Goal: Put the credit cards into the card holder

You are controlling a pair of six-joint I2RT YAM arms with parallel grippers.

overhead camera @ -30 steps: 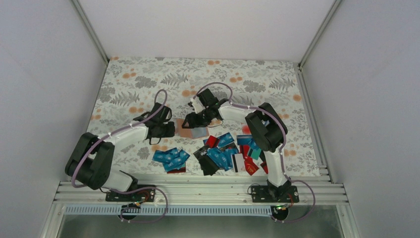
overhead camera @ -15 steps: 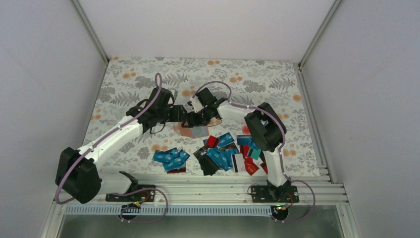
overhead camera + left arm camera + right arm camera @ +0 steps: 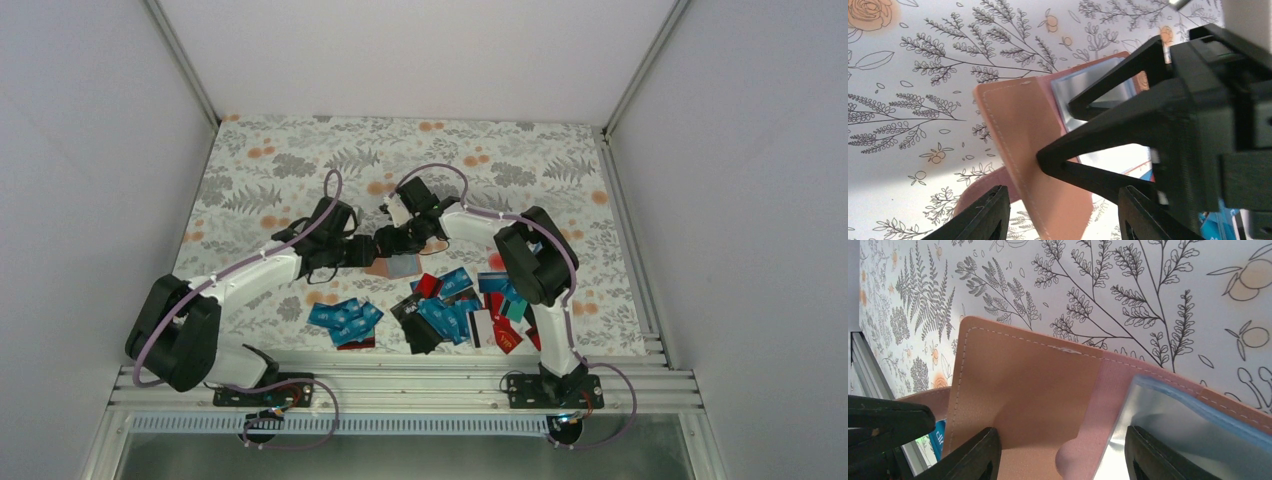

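Observation:
The tan-pink card holder [image 3: 392,267] lies open on the floral cloth, its flap [image 3: 1018,130] raised and a shiny bluish sleeve [image 3: 1083,90] showing inside. My left gripper [image 3: 1065,217] is open at the holder's left edge, the flap's lower part between its jaws. My right gripper [image 3: 1063,457] is open over the holder [image 3: 1023,385], one finger by the flap and one by the sleeve [image 3: 1188,430]. The right gripper's fingers [image 3: 1108,125] fill the right of the left wrist view. The credit cards lie in a blue pile [image 3: 345,320] and a mixed pile [image 3: 460,305].
The two grippers [image 3: 372,250] [image 3: 395,241] nearly touch tip to tip over the holder. A left finger [image 3: 888,420] shows at the right wrist view's left edge, beside a blue card [image 3: 940,437]. The metal rail [image 3: 400,385] runs along the near edge.
My left arm swung right from beside the holder, lifted and reached in, then came partway down at the holder's left edge with its jaws opened wider. The right arm stayed put.

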